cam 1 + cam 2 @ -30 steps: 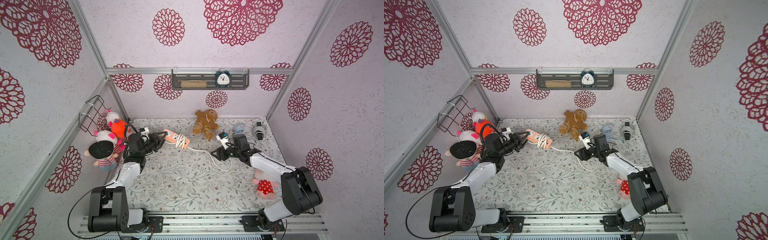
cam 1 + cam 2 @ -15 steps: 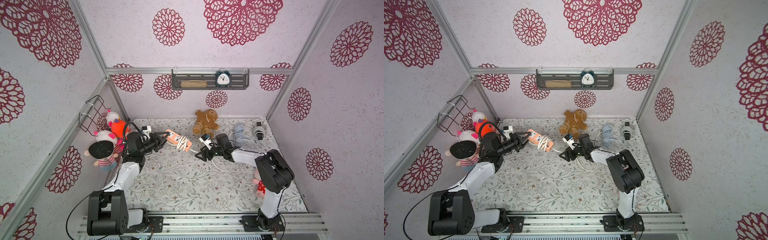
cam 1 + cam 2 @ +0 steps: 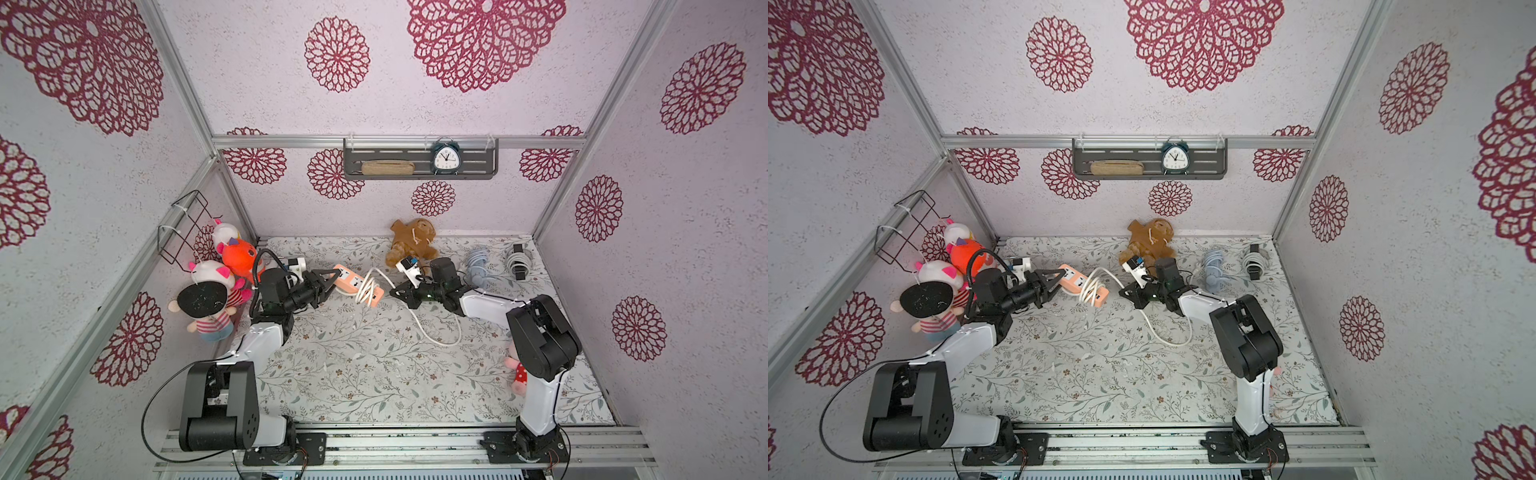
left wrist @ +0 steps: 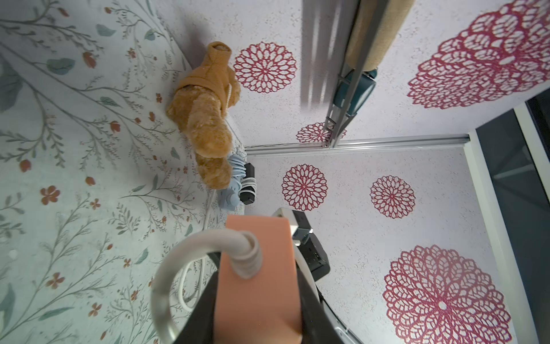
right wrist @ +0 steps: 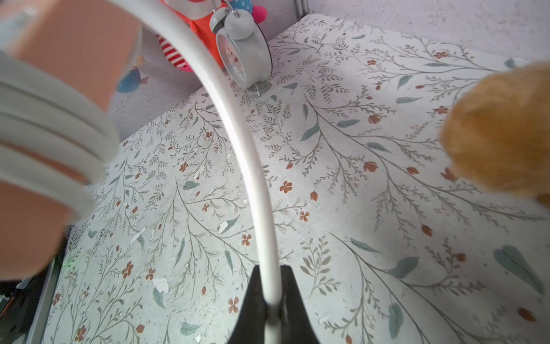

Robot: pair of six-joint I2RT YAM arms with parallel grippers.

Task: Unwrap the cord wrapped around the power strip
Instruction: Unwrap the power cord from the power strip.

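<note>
Right wrist view alone shows the right pincer (image 5: 270, 277) clamping cord (image 5: 249, 149).

We find the salmon power strip (image 3: 348, 281) held above the desk in the left gripper, left of centre. Several turns of white cord (image 5: 248, 149) ring one end; the rest loops rightward.

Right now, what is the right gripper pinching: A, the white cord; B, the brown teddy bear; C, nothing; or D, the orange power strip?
A: in the right wrist view the right gripper is shut on the white cord that leads to the loops around the power strip.
</note>
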